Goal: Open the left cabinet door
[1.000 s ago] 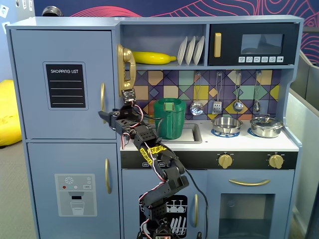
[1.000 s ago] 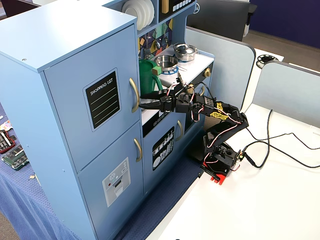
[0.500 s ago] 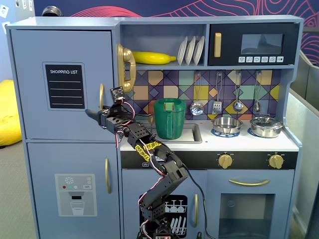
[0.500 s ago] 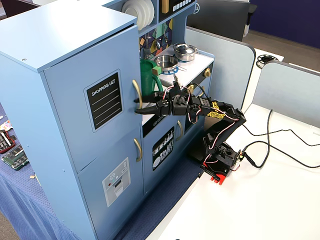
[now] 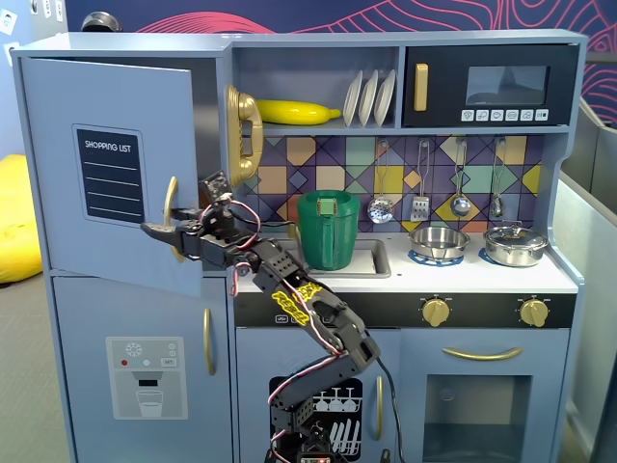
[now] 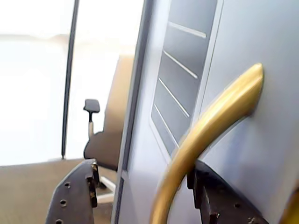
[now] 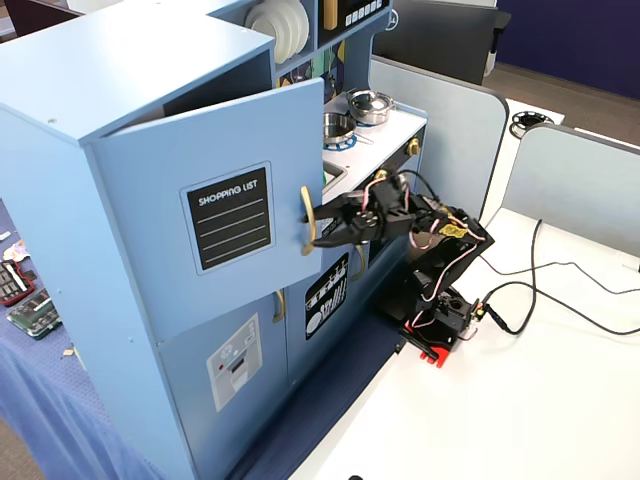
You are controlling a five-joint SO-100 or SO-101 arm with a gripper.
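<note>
The left cabinet door (image 5: 106, 164) is blue-grey with a black "SHOPPING LIST" panel and stands partly swung out from the cabinet; it also shows in the other fixed view (image 7: 215, 260). Its curved gold handle (image 5: 170, 204) is at the door's free edge. My gripper (image 5: 159, 230) is open at the handle, reaching in from the right. In the wrist view the handle (image 6: 205, 126) passes between the jaws, close against the right finger (image 6: 219, 200). The left finger (image 6: 74, 196) stands well clear of it. The gripper (image 7: 325, 228) straddles the handle (image 7: 307, 215).
Below the open door is the door with the dispenser graphic (image 5: 145, 367). The small door with the dishes picture (image 5: 337, 410) is behind the arm. A green jug (image 5: 328, 230) sits in the sink. The arm base (image 7: 435, 320) stands on a white table (image 7: 530, 400) with cables.
</note>
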